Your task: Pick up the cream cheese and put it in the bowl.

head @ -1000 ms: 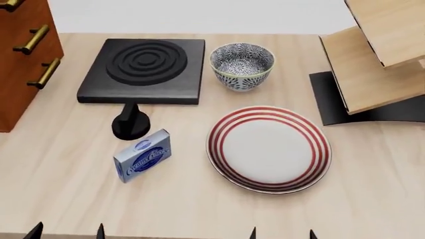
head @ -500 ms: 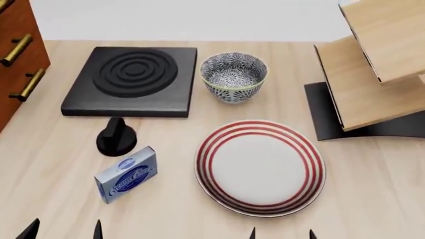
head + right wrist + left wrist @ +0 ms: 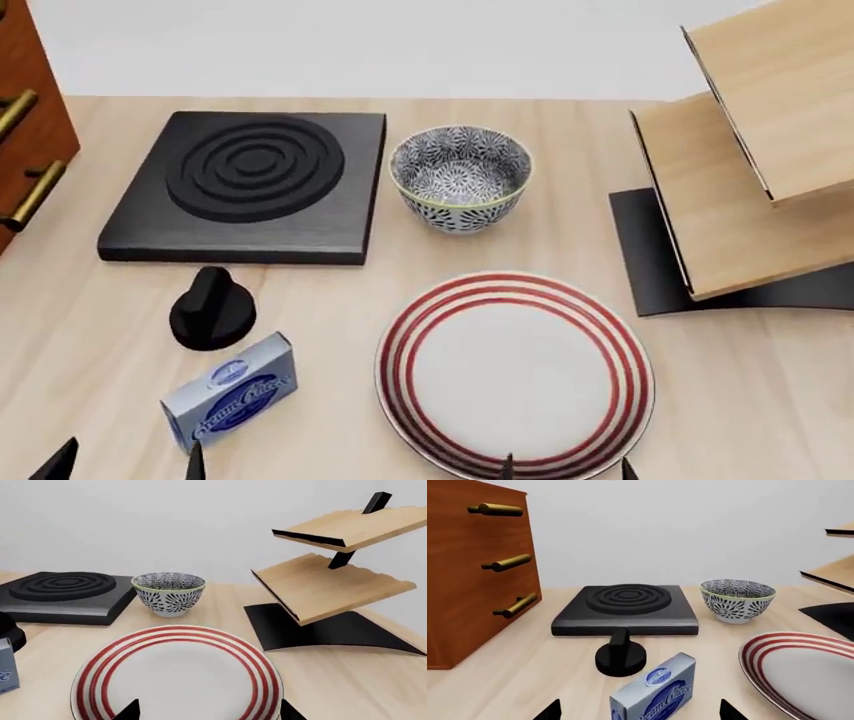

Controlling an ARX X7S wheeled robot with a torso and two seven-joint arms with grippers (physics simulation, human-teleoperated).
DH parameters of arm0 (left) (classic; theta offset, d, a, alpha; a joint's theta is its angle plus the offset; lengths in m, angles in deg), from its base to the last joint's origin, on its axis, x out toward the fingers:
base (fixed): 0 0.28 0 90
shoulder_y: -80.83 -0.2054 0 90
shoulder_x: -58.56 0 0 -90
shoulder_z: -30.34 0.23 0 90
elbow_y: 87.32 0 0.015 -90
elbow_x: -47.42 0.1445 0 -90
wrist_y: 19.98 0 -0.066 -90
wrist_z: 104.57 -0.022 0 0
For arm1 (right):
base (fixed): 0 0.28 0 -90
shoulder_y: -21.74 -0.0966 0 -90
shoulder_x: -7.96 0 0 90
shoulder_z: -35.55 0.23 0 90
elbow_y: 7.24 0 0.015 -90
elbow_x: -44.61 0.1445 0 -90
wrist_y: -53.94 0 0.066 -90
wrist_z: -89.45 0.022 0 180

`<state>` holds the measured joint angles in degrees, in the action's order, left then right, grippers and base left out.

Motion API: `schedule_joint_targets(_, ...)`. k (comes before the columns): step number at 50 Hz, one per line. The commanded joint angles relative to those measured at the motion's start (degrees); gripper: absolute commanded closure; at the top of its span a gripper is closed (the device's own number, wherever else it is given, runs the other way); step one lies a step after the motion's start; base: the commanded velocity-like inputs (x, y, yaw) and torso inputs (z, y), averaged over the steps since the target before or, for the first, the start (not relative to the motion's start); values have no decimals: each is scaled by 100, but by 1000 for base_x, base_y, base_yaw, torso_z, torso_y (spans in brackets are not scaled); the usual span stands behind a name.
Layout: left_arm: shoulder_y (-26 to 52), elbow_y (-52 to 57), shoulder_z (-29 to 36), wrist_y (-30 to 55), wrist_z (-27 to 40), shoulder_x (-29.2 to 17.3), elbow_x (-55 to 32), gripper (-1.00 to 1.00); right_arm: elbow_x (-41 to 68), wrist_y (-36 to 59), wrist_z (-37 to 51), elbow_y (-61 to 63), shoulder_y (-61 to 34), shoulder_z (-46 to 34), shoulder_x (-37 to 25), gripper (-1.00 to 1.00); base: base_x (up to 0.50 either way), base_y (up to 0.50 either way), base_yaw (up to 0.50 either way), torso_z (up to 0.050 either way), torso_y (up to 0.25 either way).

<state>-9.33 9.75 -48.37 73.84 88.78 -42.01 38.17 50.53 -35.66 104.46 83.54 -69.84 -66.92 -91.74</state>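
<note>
Cream cheese [image 3: 228,402]: small flat light-blue box, resting tilted on one long edge on the wooden table [image 3: 747,380], just beside a black stove knob [image 3: 211,308], near the robot's left side.
Bowl [image 3: 459,177]: blue-and-white patterned, upright and empty, beyond the red-striped plate [image 3: 515,371], beside the black burner plate [image 3: 247,184].
Left gripper [image 3: 128,462]: only the fingertips show, spread apart, holding nothing, just short of the box.
Right gripper [image 3: 566,468]: fingertips apart, empty, over the plate's near rim.
Handling: probably light, stiff cardboard, smooth-faced; likely to topple if nudged.
Hold: best pinched across the two broad faces, mid-box.
</note>
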Motion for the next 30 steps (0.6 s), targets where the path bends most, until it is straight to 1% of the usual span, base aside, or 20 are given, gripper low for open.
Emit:
schedule_joint_targets(1,4,44,46,6,43,-36,-7,-100,-21,35,64,33,-15,-60,-32,-100,164,0,0,0,0)
schedule_joint_targets(30,15,27,97,-20,141,-108,-81,-100,-3,7,170,-2,-24,-154,-114,-100,167,0,0,0,0)
